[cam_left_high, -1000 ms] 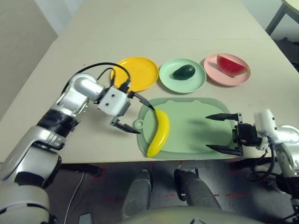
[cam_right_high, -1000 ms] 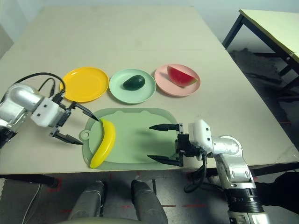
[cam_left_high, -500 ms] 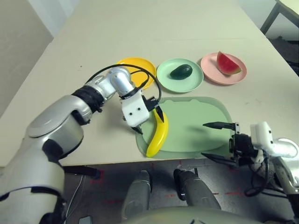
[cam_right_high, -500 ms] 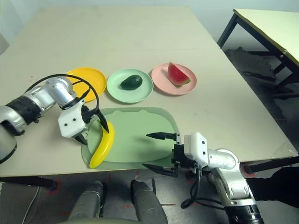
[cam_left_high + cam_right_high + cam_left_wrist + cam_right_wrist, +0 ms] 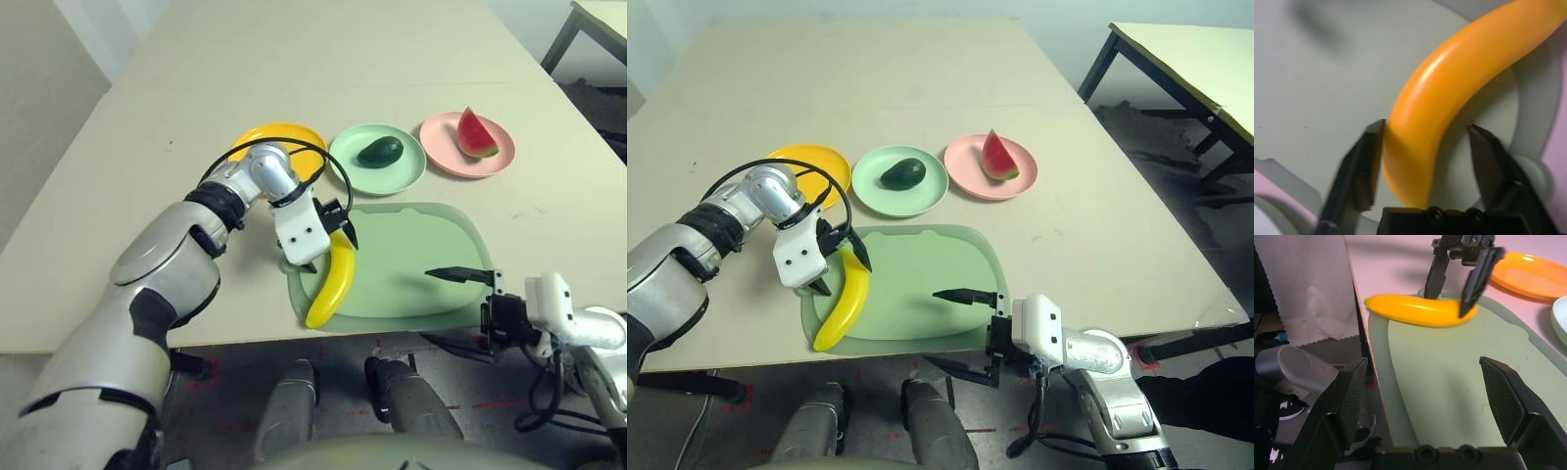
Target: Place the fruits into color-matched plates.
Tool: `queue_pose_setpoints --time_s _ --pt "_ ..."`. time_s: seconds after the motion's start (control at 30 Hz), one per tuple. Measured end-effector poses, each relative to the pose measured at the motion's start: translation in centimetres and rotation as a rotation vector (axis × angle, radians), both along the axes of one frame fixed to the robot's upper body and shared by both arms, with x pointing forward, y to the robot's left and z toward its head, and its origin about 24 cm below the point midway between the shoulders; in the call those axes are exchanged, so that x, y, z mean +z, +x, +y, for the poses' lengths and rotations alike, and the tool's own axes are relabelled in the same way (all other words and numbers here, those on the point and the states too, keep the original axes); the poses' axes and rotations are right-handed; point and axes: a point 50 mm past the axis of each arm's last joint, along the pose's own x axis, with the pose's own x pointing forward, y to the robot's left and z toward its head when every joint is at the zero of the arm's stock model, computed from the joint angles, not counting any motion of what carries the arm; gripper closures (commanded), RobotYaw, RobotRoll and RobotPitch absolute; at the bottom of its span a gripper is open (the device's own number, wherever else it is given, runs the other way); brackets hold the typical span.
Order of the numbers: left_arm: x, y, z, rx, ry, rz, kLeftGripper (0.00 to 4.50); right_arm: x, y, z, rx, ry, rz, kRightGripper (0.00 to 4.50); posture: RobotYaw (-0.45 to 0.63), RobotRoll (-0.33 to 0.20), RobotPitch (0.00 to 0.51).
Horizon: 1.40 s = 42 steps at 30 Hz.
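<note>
A yellow banana point(image 5: 330, 284) lies along the left side of the pale green mat point(image 5: 411, 255). My left gripper point(image 5: 328, 250) straddles the banana's far end. In the left wrist view one finger point(image 5: 1364, 166) touches the banana point(image 5: 1459, 73), and the other stands a little off it. The yellow-orange plate point(image 5: 284, 142) sits behind my left wrist, partly covered. A dark green avocado point(image 5: 380, 151) rests in the mint plate point(image 5: 355, 166). The watermelon wedge point(image 5: 475, 133) rests in the pink plate point(image 5: 446, 157). My right gripper point(image 5: 933, 328) is open at the mat's near right corner, with nothing between its fingers.
The mat reaches almost to the table's front edge point(image 5: 245, 338), and my right gripper's lower finger hangs past that edge. A black cable point(image 5: 294, 147) loops over my left wrist. Another table point(image 5: 1195, 59) stands at the far right.
My left gripper has settled over the banana's far end and its jaws have narrowed. The right gripper has drawn back toward the table's front edge.
</note>
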Motion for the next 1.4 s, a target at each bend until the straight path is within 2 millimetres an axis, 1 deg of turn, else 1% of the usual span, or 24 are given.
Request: queue_pose_setpoints --time_s 0.07,0.1,0.3,0.4,0.5,0.6,0.63,0.67,0.7,0.8,0.87,1.0,1.13,1.27,1.33,1.4 --pt "-0.2 0.0 0.2 0.009 0.015 0.008 2.67 0.0 0.0 0.0 -0.001 0.001 0.000 0.00 -0.19 0.000 0.162" --pt "-0.2 0.0 0.3 0.016 0.018 0.012 2.86 0.0 0.0 0.0 0.000 0.001 0.000 0.00 -0.19 0.000 0.162" --pt "-0.1 0.3 0.5 0.067 0.022 0.026 2.87 -0.1 0.0 0.0 0.000 -0.004 0.008 0.00 -0.17 0.000 0.155" --pt "0.4 0.9 1.1 0.134 0.023 0.030 2.87 -0.1 0.1 0.0 -0.001 -0.002 0.006 0.00 -0.16 0.000 0.150" --pt "1.9 2.0 2.5 0.268 0.014 0.007 2.87 0.0 0.4 0.3 -0.030 0.033 -0.005 0.00 -0.15 0.000 0.148" --pt "5.4 3.7 4.7 0.481 -0.057 -0.107 2.87 0.1 0.9 1.0 -0.103 0.116 0.002 0.00 -0.14 0.000 0.145" --pt "6.2 4.0 5.3 0.535 -0.081 -0.138 2.87 0.1 1.0 1.1 -0.121 0.135 0.006 0.00 -0.13 0.000 0.145" --pt "6.8 4.4 6.0 0.610 -0.109 -0.173 2.87 0.1 1.1 1.3 -0.150 0.160 0.012 0.00 -0.13 0.000 0.144" --pt "7.0 4.7 6.6 0.670 -0.129 -0.196 2.87 0.1 1.3 1.5 -0.182 0.184 0.017 0.00 -0.12 0.000 0.144" --pt "6.9 5.6 8.1 0.836 -0.166 -0.266 2.87 -0.1 1.9 2.0 -0.296 0.262 0.033 0.00 -0.12 0.000 0.144" --pt "7.1 6.1 8.8 0.923 -0.212 -0.328 2.87 -0.1 2.2 2.6 -0.353 0.312 0.042 0.00 -0.12 0.000 0.144" --pt "7.1 7.0 9.7 1.056 -0.315 -0.451 2.87 -0.3 1.7 4.4 -0.354 0.347 0.058 0.00 -0.13 0.000 0.147" --pt "5.3 7.3 10.7 1.169 -0.334 -0.486 2.87 -0.6 1.4 4.8 -0.367 0.335 0.071 0.00 -0.15 0.000 0.150" --pt "4.4 7.5 11.2 1.250 -0.350 -0.501 2.87 -0.8 1.2 4.6 -0.379 0.322 0.077 0.00 -0.16 0.000 0.150" --pt "3.6 7.5 11.6 1.290 -0.340 -0.516 2.87 -0.8 1.2 4.5 -0.382 0.318 0.077 0.00 -0.17 0.000 0.151" --pt "3.1 7.5 12.1 1.327 -0.339 -0.524 2.12 -0.9 1.2 4.4 -0.386 0.317 0.079 0.00 -0.17 0.000 0.150"
